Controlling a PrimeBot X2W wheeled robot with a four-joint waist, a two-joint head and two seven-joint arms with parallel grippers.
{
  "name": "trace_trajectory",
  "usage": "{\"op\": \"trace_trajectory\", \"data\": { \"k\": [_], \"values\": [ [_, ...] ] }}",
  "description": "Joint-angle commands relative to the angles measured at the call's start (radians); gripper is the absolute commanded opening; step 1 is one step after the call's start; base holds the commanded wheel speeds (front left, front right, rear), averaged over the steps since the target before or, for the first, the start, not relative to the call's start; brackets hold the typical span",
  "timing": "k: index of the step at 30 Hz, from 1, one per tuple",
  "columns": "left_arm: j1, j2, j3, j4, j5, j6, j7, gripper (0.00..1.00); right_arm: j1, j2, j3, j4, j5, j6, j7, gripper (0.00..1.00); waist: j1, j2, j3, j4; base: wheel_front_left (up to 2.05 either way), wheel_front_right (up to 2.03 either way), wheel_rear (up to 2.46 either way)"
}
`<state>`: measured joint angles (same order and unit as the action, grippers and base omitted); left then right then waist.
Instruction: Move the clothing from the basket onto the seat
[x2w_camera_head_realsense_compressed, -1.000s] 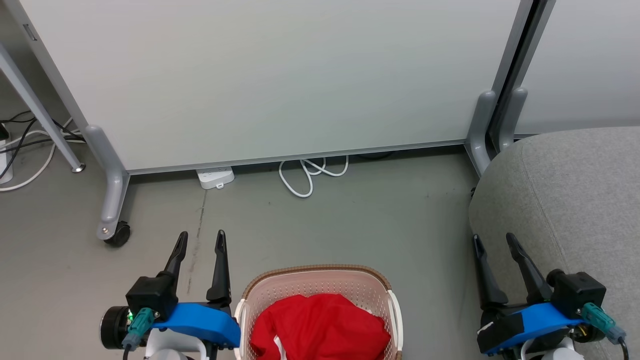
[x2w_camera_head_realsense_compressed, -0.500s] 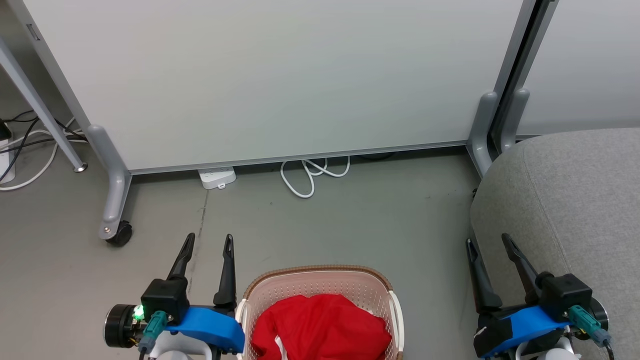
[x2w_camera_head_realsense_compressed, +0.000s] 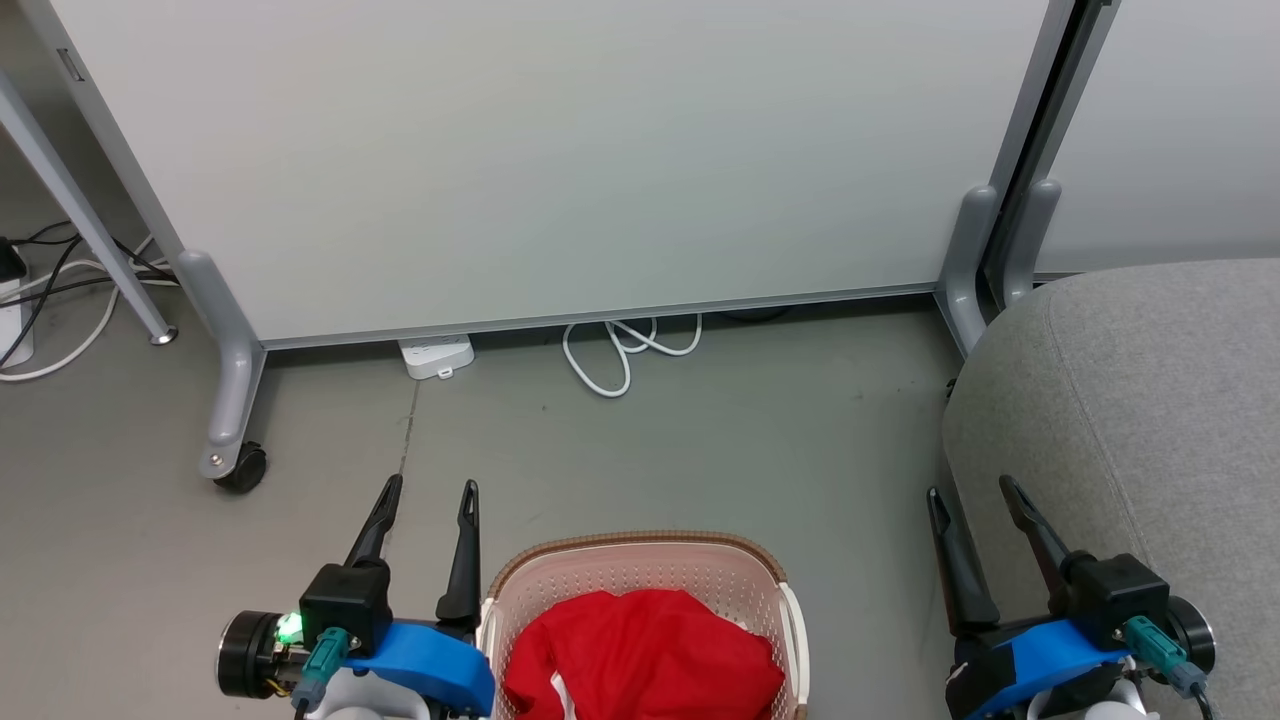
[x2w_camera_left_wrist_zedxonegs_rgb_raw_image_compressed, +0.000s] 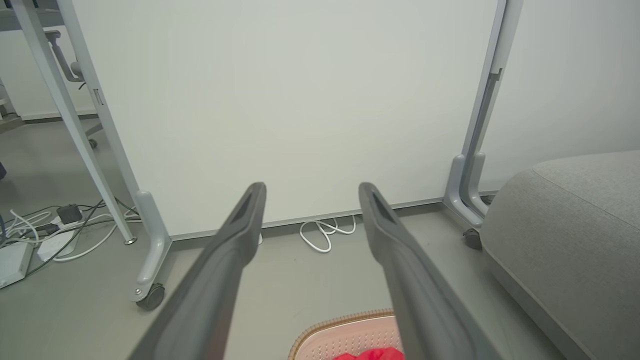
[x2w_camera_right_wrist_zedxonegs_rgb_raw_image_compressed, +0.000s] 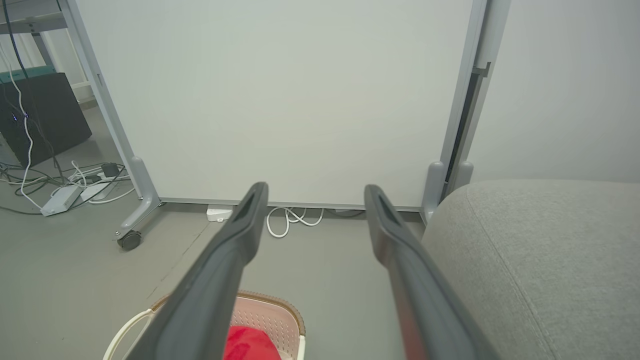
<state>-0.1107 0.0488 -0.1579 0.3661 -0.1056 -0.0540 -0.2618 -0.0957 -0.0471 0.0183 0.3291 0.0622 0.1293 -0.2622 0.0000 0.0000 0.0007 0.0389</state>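
Head view: left end effector (x2w_camera_head_realsense_compressed: 432, 484) and right end effector (x2w_camera_head_realsense_compressed: 968, 487) spread wide, empty.

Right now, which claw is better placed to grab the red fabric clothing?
Left: left claw sits beside the cream perforated plastic basket holding that clothing; right claw farther, by the grey fabric seat.

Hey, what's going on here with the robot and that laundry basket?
A two-armed robot faces a cream laundry basket on the floor, with red clothing bunched inside it. Its left gripper is open just left of the basket, and its right gripper is open by the edge of the grey seat. Neither holds anything, and no clothing has reached the visible part of the seat yet.
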Motion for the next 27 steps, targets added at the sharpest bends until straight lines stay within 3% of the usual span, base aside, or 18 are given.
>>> {"op": "trace_trajectory", "data": {
  "k": [1,17,27],
  "values": [
    [-0.015,0.003,0.0,0.003,-0.006,-0.004,-0.005,1.0,-0.007,-0.006,-0.003,0.003,0.003,0.003,-0.004,1.0,0.0,0.0,0.0,0.0,0.0,0.0,0.0],
    [-0.018,0.003,0.003,0.015,-0.004,-0.007,-0.005,1.0,-0.011,-0.006,0.001,0.017,0.009,0.003,-0.004,1.0,0.0,0.0,0.004,-0.004,0.0,0.0,0.0],
    [-0.101,0.012,-0.032,0.069,0.053,-0.045,-0.005,1.0,-0.047,-0.006,0.015,0.004,-0.003,0.003,-0.004,1.0,0.0,0.0,0.073,-0.06,0.0,0.0,0.0]
  ]
}}
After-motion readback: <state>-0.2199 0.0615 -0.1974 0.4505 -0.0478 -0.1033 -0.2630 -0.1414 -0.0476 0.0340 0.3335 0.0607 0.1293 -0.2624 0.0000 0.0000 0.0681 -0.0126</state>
